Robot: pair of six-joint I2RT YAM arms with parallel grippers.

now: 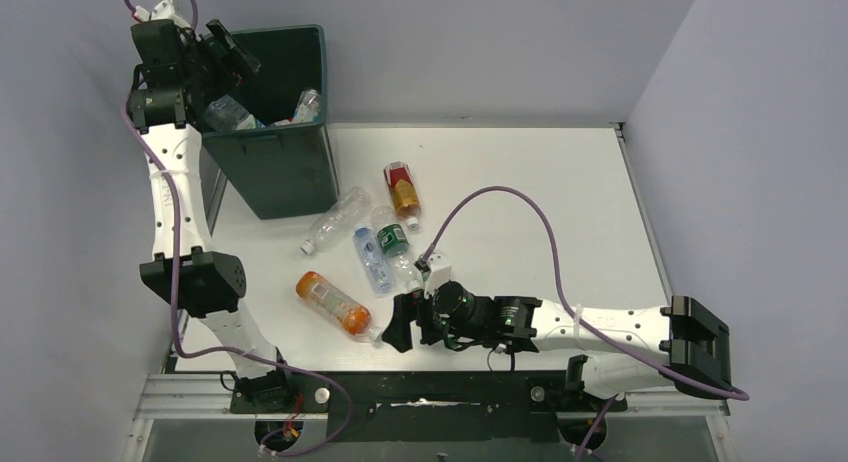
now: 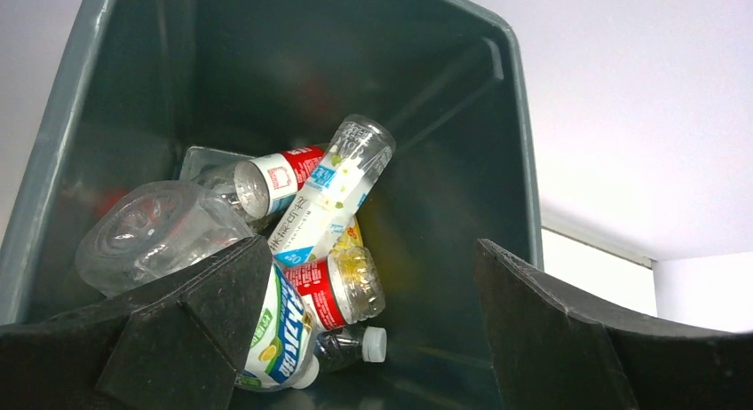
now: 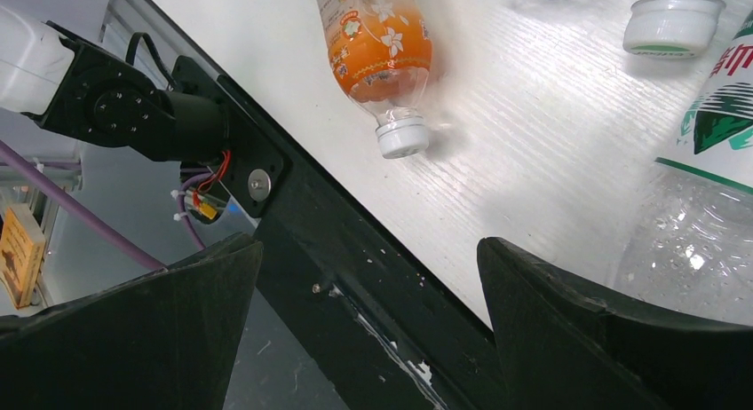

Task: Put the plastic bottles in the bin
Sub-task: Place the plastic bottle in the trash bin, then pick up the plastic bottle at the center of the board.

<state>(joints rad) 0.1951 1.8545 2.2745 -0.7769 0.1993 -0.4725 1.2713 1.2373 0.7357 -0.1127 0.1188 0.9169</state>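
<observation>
Several plastic bottles [image 2: 333, 193] already lie in the dark green bin [image 1: 270, 172], above which the left end effector [image 1: 228, 50] hangs open and empty, while six more wait on the table [image 1: 520, 182], the orange bottle [image 1: 333, 302] nearest the right end effector [image 1: 400, 324], itself wide open and holding nothing.

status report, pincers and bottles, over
Left pincer open over the bin, empty. Right pincer open near the orange bottle. Six bottles on the table. Nothing in the way.
</observation>
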